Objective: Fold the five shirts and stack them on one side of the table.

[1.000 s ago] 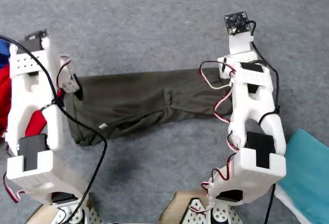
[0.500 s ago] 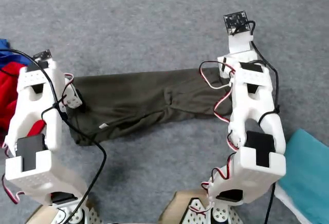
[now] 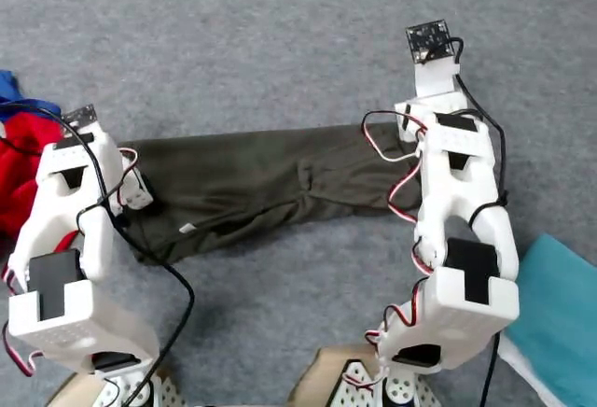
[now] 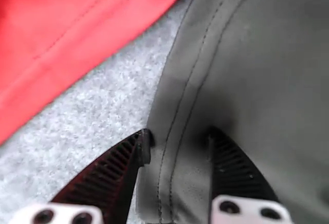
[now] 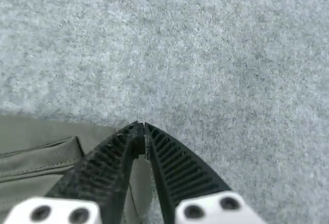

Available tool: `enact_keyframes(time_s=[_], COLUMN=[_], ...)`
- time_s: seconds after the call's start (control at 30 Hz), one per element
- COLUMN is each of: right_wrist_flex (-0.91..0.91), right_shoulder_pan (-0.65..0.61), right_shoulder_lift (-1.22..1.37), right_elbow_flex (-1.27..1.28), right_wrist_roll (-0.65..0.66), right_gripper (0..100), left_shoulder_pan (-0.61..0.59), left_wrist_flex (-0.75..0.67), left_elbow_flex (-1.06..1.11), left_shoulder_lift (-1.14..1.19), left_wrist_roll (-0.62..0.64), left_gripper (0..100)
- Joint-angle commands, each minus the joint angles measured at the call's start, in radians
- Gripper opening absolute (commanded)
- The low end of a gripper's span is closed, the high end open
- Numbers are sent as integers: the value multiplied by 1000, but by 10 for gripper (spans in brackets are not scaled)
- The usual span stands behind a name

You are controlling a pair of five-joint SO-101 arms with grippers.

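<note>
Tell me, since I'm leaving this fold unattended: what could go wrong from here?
The left gripper straddles the olive shirt right at its hem; such a shallow bite might slip on lifting.
The red shirt lies close beside that hem and could get caught or dragged along.
The right gripper is shut at the fabric's edge beside bare table; it may hold little cloth, skewing the fold.

The spread shirt (image 3: 252, 183) lies across the bench (image 3: 280, 52) from nine to three o'clock; the left claw (image 4: 178, 139) straddles its nine o'clock hem; the right claw (image 5: 141, 131) sits at its three o'clock end; heaped shirts (image 3: 19, 160) lie at nine o'clock, another shirt (image 3: 560, 304) at four.
</note>
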Motion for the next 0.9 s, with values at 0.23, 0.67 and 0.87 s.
enact_keyframes(time_s=[0.23, 0.67, 0.87], right_wrist_flex=[-23, -175, -235], right_shoulder_pan=[28, 251, 335], right_shoulder_lift=[-2, -2, 33], right_elbow_flex=[-27, -33, -54], right_wrist_roll=[0, -230, -279], right_gripper=[5, 5, 5], left_shoulder_pan=[12, 114, 239], left_wrist_flex=[78, 407, 598], left_elbow_flex=[-160, -577, -819], left_shoulder_lift=[177, 272, 272], left_wrist_roll=[0, -8, -3], left_gripper=[38, 19, 19])
